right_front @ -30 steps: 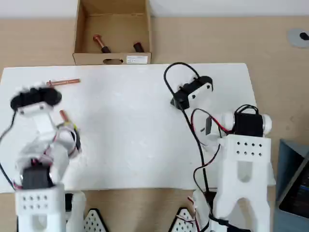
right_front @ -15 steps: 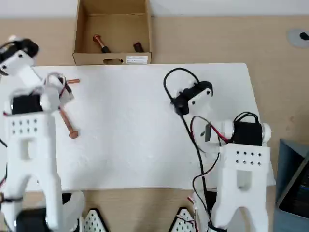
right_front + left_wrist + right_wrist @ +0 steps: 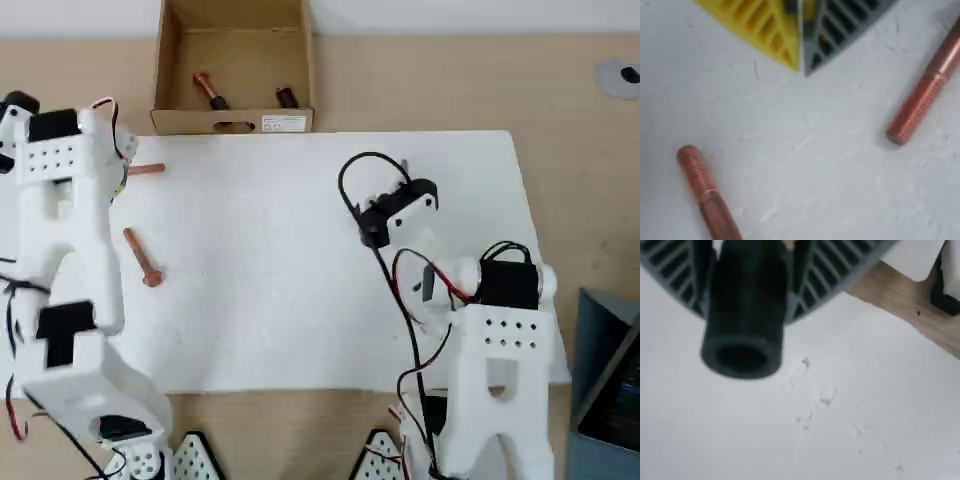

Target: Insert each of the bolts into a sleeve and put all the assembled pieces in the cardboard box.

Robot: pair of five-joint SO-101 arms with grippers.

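Two copper bolts lie on the white mat at the left, one [image 3: 143, 257] angled and one [image 3: 146, 170] near the mat's back edge. Both bolts [image 3: 927, 95] [image 3: 705, 192] also appear in the left wrist view, just beyond my left gripper [image 3: 802, 67]. Its yellow and grey tips meet with nothing between them. My right gripper [image 3: 373, 230] hangs over the mat right of centre, shut on a black sleeve [image 3: 745, 315] whose open end faces the camera. The cardboard box [image 3: 232, 122] at the back holds two assembled pieces [image 3: 208, 90] [image 3: 286, 97].
The white foam mat [image 3: 280, 300] covers most of the wooden table [image 3: 570, 110]. A grey bin [image 3: 608, 370] stands at the right edge. Cables loop above the right arm [image 3: 350, 165]. A small round disc [image 3: 618, 77] lies at the back right.
The left arm has swung from the front left toward the back left and stretched out, uncovering the angled bolt. The right arm has drifted slightly toward the front with the sleeve.
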